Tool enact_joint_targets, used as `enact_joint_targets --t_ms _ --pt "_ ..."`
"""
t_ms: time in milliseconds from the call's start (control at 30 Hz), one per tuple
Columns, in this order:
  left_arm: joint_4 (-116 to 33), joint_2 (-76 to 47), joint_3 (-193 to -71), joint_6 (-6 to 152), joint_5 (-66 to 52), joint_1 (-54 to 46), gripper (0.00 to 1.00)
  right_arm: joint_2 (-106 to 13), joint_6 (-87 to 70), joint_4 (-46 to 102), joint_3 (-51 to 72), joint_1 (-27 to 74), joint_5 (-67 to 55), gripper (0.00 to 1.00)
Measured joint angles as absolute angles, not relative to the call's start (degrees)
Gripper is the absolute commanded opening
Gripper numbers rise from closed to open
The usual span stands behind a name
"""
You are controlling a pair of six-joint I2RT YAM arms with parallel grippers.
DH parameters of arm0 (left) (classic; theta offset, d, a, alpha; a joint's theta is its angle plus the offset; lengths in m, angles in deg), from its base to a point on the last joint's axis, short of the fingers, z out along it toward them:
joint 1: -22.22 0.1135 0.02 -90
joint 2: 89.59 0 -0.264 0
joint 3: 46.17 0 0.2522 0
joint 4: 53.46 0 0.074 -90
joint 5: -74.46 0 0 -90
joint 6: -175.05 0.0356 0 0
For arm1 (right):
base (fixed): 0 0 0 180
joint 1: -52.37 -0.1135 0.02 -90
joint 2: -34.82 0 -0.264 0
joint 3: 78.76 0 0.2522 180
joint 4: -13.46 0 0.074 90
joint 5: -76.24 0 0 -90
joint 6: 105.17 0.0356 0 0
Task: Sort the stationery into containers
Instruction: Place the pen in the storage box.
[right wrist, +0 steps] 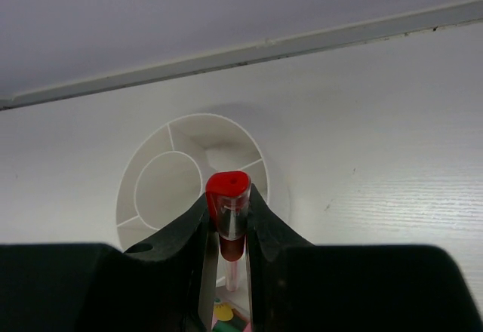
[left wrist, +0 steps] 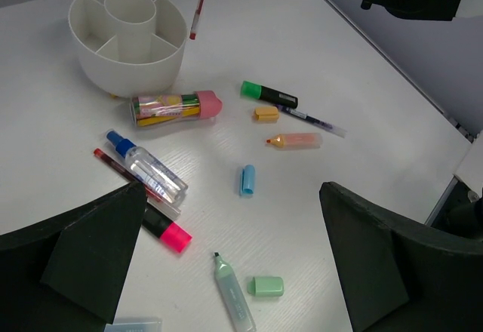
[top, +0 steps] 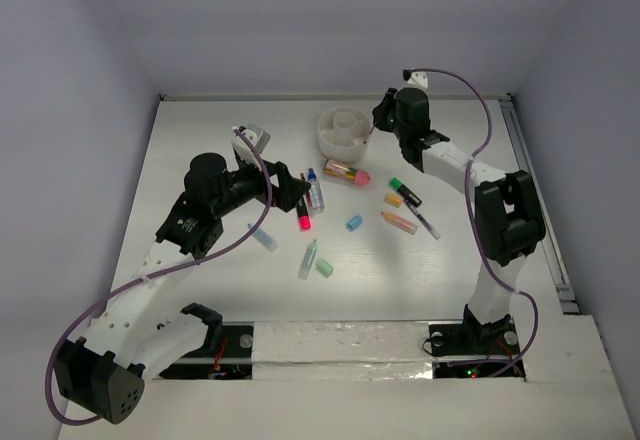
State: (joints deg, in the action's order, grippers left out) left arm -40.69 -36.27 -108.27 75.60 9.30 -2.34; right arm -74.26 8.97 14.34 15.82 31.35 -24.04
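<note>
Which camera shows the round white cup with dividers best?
The left wrist view: the round white plastic cup shows whole and close, dividers clear. The top view shows it whole but tiny. In the right wrist view, the right fingers and a red pen hide its near side.

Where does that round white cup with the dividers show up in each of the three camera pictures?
Top external: the white cup is upper middle, just left of the right gripper.
Left wrist: upper left corner.
Right wrist: centre, just beyond the red pen.
Shared landmark: the right gripper, holding that pen at the cup's edge.
</note>
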Motion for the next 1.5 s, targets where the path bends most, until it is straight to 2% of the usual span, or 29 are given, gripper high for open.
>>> enact_joint_targets --t_ms 267,433,633,700,733,800,900,1133,1300,1333,1400,1433,1467,1500 --pt "-40.69 -36.25 -108.27 75.60 9.43 -2.34 0.99 -72.47 7.70 14.03 18.16 31.35 -24.46 0.00" --pt "-40.69 -36.25 -108.27 75.60 9.25 -2.34 0.99 -77.10 7.05 13.94 23.17 31.35 -24.46 0.00" --pt "-40.67 -36.14 -108.27 75.60 9.25 -2.34 0.99 -80.49 6.61 15.28 23.49 31.35 -24.43 0.02" --pt "-40.67 -36.14 -108.27 75.60 9.25 -2.34 0.99 -80.97 6.61 15.71 23.51 31.35 -24.22 0.09" --pt "-40.67 -36.14 -108.27 75.60 9.25 -2.34 0.99 -81.04 6.61 16.15 23.58 31.35 -24.02 0.18" --pt "-40.67 -36.14 -108.27 75.60 9.23 -2.34 0.99 -81.04 6.59 16.35 23.91 31.35 -23.49 0.27" --pt "-40.67 -36.14 -108.27 75.60 9.23 -2.34 0.99 -81.04 6.48 16.22 24.54 31.35 -22.66 0.33" --pt "-40.67 -36.14 -108.27 75.60 9.25 -2.34 0.99 -81.04 5.97 16.41 24.85 31.35 -20.15 0.63" --pt "-40.67 -36.14 -108.27 75.60 9.23 -2.34 0.99 -80.77 5.97 16.87 25.26 31.35 -18.77 0.65" --pt "-40.67 -36.14 -108.27 75.60 9.23 -2.34 0.99 -80.49 5.95 17.20 25.11 31.35 -18.53 0.63" --pt "-40.69 -36.14 -108.27 75.60 9.19 -2.34 0.99 -78.89 5.52 17.86 24.00 31.31 -18.07 0.48" --pt "-40.67 -36.16 -108.27 75.60 8.99 -2.34 0.99 -77.32 5.12 18.07 22.86 31.18 -17.72 0.23" --pt "-40.67 -36.21 -108.27 75.60 8.77 -2.34 0.99 -75.90 4.71 18.36 21.92 30.98 -17.51 0.12" --pt "-40.67 -36.25 -108.27 75.60 8.27 -2.34 0.99 -74.37 4.64 18.66 21.11 30.63 -17.09 0.06"
